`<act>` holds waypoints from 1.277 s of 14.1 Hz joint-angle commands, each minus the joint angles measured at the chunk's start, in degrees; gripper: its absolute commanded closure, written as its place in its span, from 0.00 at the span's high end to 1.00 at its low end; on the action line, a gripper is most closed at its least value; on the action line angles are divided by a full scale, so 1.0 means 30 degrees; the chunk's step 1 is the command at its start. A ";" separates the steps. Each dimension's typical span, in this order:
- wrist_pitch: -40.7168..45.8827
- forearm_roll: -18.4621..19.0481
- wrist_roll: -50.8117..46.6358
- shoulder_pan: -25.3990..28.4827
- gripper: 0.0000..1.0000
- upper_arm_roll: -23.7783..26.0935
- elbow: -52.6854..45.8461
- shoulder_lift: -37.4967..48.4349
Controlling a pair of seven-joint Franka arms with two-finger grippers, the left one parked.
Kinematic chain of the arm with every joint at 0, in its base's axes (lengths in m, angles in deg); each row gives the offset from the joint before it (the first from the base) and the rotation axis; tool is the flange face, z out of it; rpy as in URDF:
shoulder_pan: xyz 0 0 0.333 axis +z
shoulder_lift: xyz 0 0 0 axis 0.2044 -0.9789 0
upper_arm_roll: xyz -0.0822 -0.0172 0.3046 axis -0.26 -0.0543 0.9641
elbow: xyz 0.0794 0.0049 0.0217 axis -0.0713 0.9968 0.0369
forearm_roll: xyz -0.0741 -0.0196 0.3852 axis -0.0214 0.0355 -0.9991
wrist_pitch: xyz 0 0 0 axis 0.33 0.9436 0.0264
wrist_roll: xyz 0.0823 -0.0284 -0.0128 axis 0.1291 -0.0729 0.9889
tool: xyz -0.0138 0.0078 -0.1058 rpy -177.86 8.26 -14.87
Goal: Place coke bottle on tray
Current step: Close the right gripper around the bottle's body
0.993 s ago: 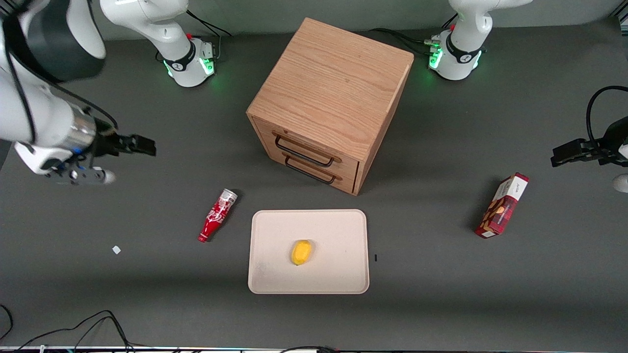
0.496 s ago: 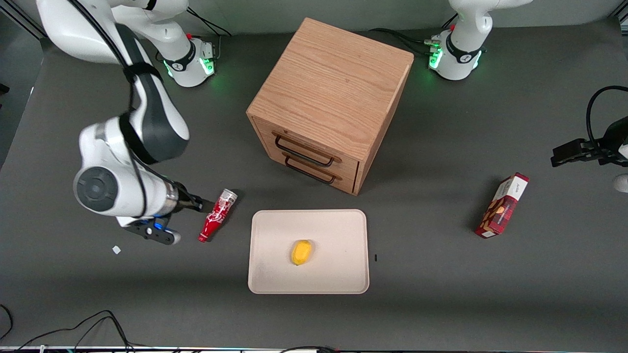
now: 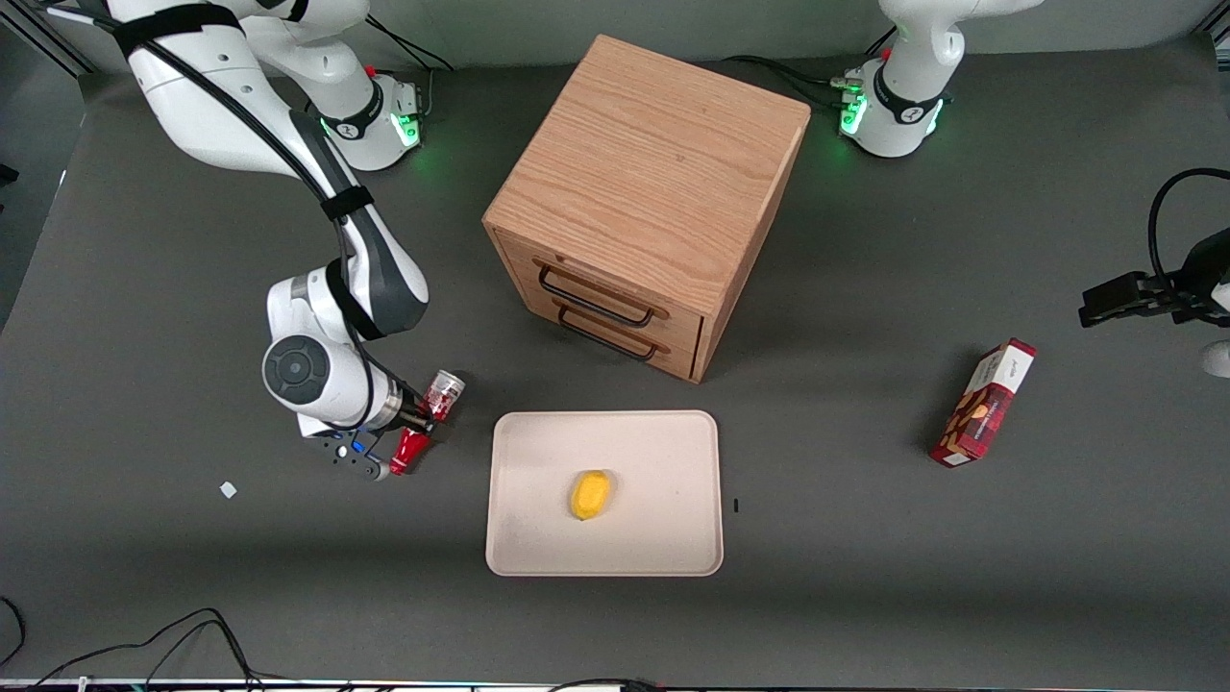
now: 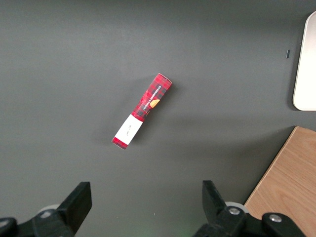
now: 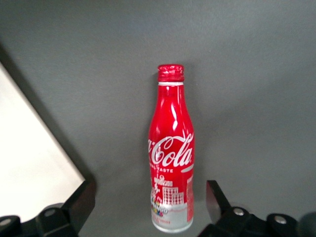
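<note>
White glossy right arm [image 3: 240, 115] with dark grey joint bands, black cable strapped along it, green-lit base; black gripper [image 3: 420, 419] over the table.

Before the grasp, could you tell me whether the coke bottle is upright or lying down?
Lying down: the coke bottle rests lengthwise on the table beside the tray, under the open tool.

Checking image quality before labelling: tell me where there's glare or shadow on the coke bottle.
Right wrist view: bright streaks of glare run down the coke bottle, gripper straddling its base. Front view: the arm covers its middle; a soft shadow edges it.
</note>
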 commanded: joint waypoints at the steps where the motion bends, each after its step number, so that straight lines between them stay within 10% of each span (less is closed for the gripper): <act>1: -0.2199 0.0501 -0.0756 0.0033 1.00 0.0004 0.2541 0.1052; 16: -0.6187 0.0999 -0.1049 0.0033 0.99 -0.0084 0.4127 -0.0266; 17: -0.6364 0.1028 -0.1136 0.0091 0.93 -0.0113 0.4127 -0.0441; 18: -0.6424 0.1028 -0.1137 0.0120 0.63 -0.0113 0.4127 -0.0471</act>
